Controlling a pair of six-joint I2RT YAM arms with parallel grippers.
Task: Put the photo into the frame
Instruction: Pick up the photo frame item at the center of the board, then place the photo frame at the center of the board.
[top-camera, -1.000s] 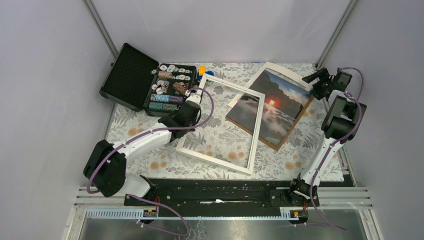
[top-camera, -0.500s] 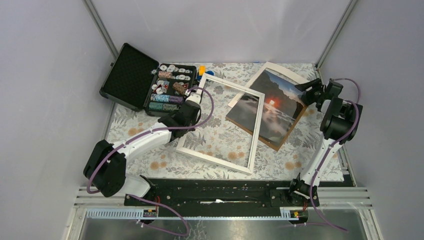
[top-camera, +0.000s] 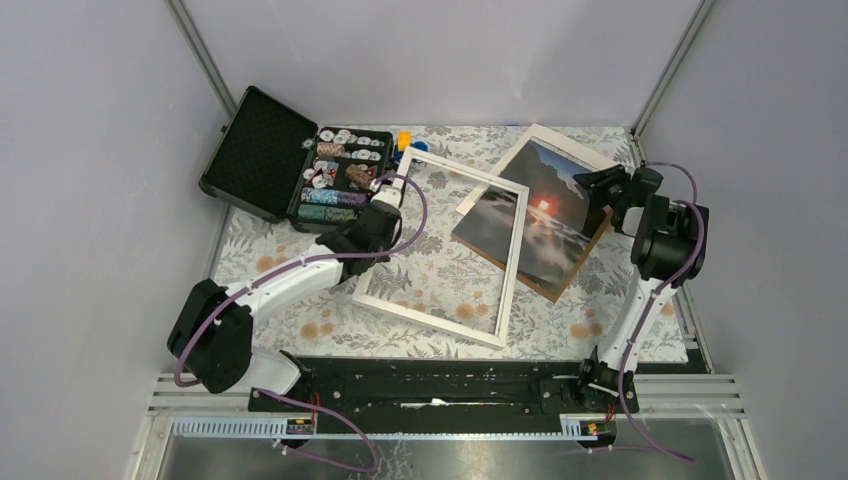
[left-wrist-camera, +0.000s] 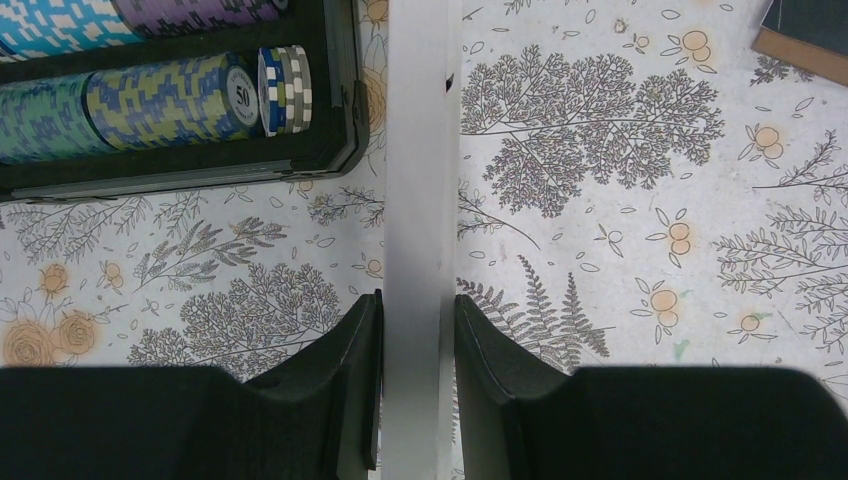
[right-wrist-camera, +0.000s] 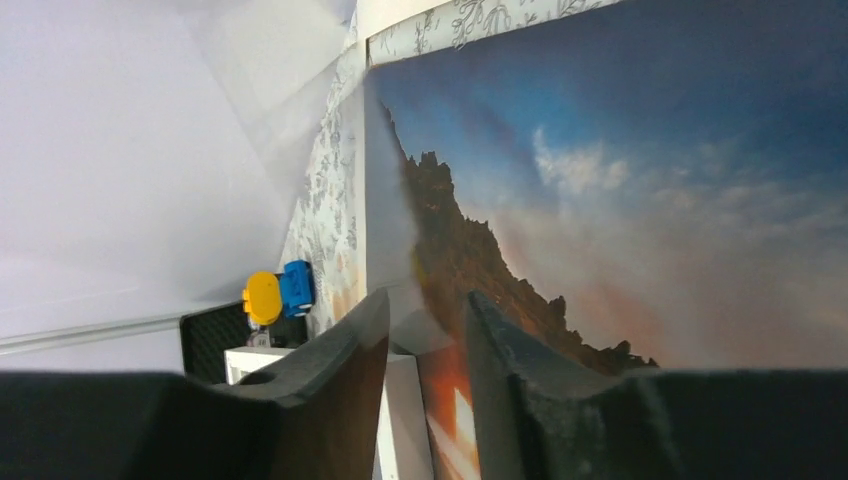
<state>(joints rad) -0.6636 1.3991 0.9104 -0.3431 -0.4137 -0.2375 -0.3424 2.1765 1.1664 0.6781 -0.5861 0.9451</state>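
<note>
Black and foam-lined, an open case (top-camera: 262, 152) sits at the far left of the floral cloth (top-camera: 440, 280). Its tray is packed with rows of poker chips (top-camera: 340, 180) in blue, green, purple and white. Just beside it, the left gripper (left-wrist-camera: 418, 305) pinches the left moulding of the white frame (top-camera: 510, 250), fingers tight on both sides. The frame's right rail crosses over the photo (top-camera: 560, 200), which lies on a cream mat (top-camera: 575, 143). At the photo's right edge, the right gripper (right-wrist-camera: 428, 298) is over the print's face with a narrow gap still closing between its fingers. It grips nothing yet.
</note>
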